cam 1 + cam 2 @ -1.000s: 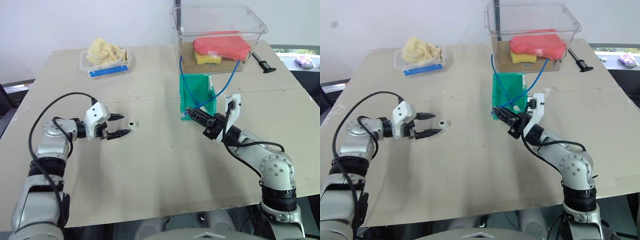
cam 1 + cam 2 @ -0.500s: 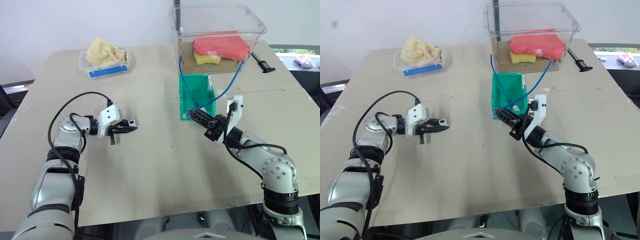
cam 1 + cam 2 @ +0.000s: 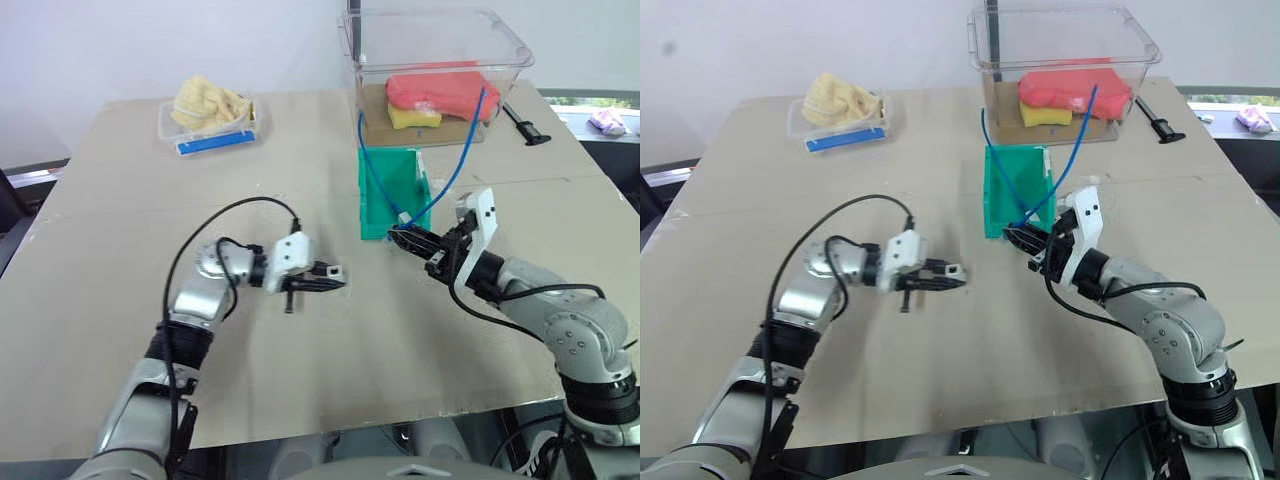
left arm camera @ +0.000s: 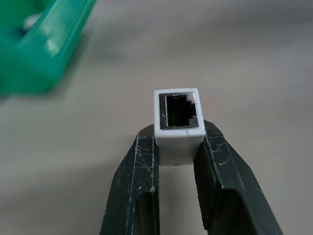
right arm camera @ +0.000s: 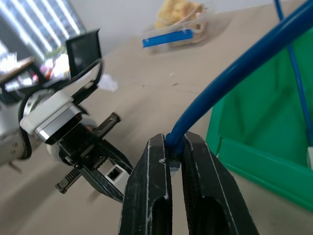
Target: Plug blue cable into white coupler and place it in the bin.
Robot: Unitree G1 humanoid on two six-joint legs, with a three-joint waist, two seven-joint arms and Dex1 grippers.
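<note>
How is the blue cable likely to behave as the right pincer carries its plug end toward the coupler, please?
The cable probably stays springy rather than limp: it arcs up from the right pincer unsupported. It looks light, being thin. Its far run loops over the bin, so it may drag or snag there.

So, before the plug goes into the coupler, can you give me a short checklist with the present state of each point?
1. White coupler clamped in left gripper: ok.
2. Coupler socket open and facing out from the fingers: ok.
3. Blue cable end pinched in right gripper: ok.
4. Plug tip pointing straight at the socket: cannot tell.
5. Plug and coupler touching: not ok, a gap remains between the grippers.
6. Green bin free to receive them: not ok, blue cable runs through it.
</note>
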